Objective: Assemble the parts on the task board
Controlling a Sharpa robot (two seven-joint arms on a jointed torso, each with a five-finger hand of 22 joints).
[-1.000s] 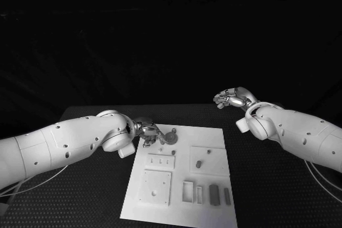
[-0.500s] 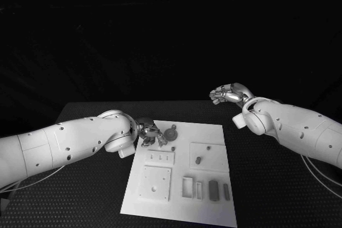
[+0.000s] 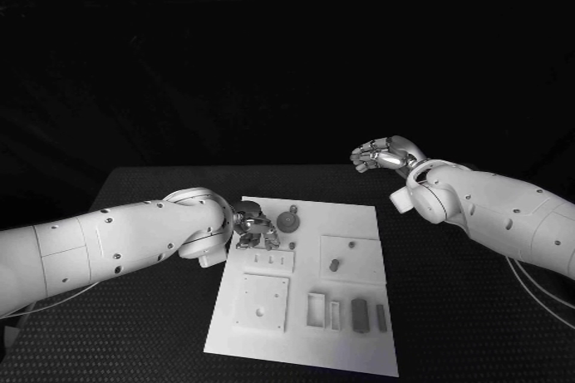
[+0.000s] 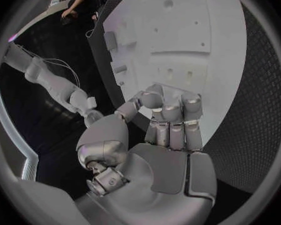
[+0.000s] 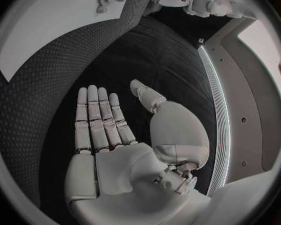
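1. While your left hand [image 3: 249, 223] hangs at the task board's [image 3: 360, 350] far left corner with fingers [image 4: 171, 116] curled and holding a small part, the round gear-like part [image 3: 289, 223] stands just beside it; a careless reach can knock it.
2. Your right hand [image 3: 385, 155] is raised well apart, fingers [image 5: 98, 116] straight and empty.
3. The other parts [image 3: 361, 317] lie spread across the board, easy to push.

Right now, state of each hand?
Left hand: fingers curled in, holding a small part, at the task board edge.
Right hand: open, empty, off the board.
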